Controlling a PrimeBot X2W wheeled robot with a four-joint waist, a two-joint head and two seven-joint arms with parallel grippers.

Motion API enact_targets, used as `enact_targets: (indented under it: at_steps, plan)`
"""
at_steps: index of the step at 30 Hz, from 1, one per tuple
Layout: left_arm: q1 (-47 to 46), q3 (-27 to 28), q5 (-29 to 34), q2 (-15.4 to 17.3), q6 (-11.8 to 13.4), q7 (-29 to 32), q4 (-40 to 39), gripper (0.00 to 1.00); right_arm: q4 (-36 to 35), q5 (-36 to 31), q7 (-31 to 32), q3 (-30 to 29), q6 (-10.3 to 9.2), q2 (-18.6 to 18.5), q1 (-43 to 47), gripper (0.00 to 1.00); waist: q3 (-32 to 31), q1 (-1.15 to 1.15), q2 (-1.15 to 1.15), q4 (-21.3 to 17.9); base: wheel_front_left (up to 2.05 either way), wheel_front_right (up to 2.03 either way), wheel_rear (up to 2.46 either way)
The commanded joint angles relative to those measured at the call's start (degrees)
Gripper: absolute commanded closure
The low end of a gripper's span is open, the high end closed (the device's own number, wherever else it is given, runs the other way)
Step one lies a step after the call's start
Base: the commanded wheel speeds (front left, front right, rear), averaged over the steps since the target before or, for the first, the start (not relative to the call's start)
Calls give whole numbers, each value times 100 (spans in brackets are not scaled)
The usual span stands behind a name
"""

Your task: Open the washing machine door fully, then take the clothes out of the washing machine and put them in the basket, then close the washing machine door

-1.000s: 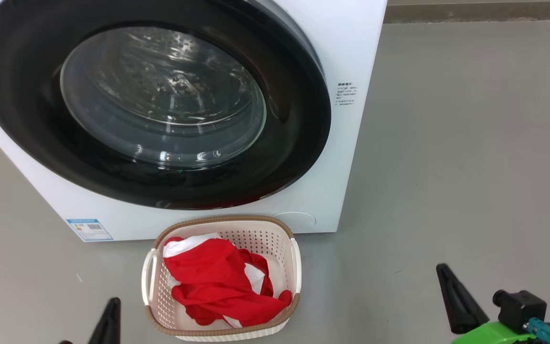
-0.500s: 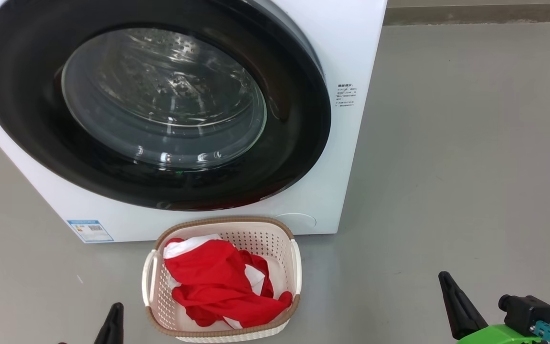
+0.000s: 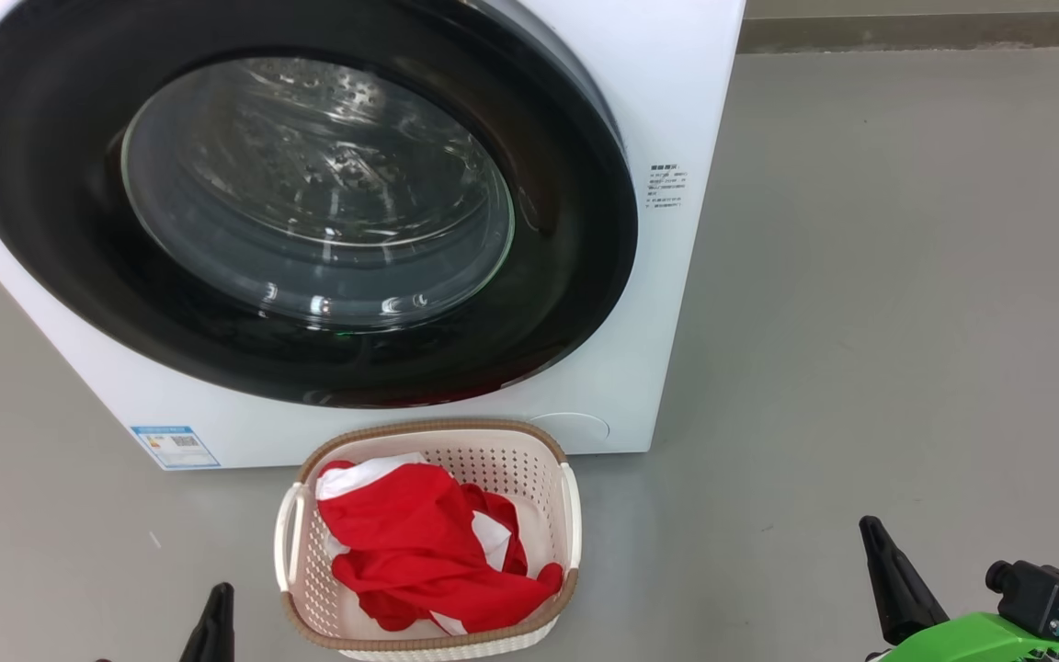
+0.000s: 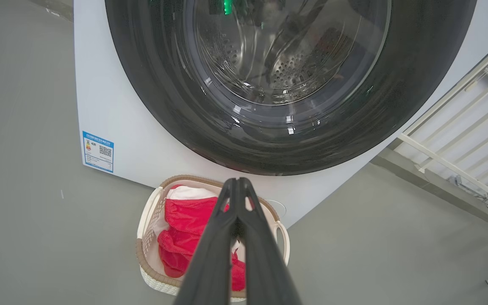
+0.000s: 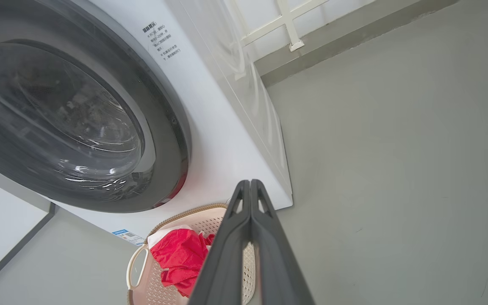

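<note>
- Washing machine door: at 12 o'clock, appeared shut; closing judged done.
- Clothes: red, lay in basket, at door's 6 o'clock.
- Left tool, right tool: fingers pressed together, empty; apparently nothing left.

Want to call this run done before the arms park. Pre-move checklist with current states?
1. washing machine door sits against the front of the washing machine: ok.
2. Door latched: cannot tell.
3. No red fabric in the drum behind the glass: ok.
4. clothes lie inside the basket, nothing over its rim: ok.
5. left gripper shut, holding nothing: ok.
6. right gripper shut, holding nothing, apart from door and basket: ok.
</note>
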Motion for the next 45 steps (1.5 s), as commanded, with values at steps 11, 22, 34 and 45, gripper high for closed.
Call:
enact_targets:
  at_steps: [11,22,34,45]
  plan:
    - [-284,139,-700,26,-13,192,-127,100,-215,658,175,-76,-7,-47,-278,100,-23,-1,0,4,0,0,0]
    - [-373,179,-1354,-1,-16,374,-131,100,-276,1269,357,-153,-9,-38,-343,100,-47,-1,0,7,0,0,0]
    - [-469,222,-2065,-31,-20,572,-135,100,-343,1932,557,-239,-11,-26,-414,100,-73,-1,0,11,0,0,0]
    - [-557,262,-2719,-58,-24,754,-139,100,-403,2539,741,-320,-13,-14,-479,100,-97,-1,0,15,0,0,0]
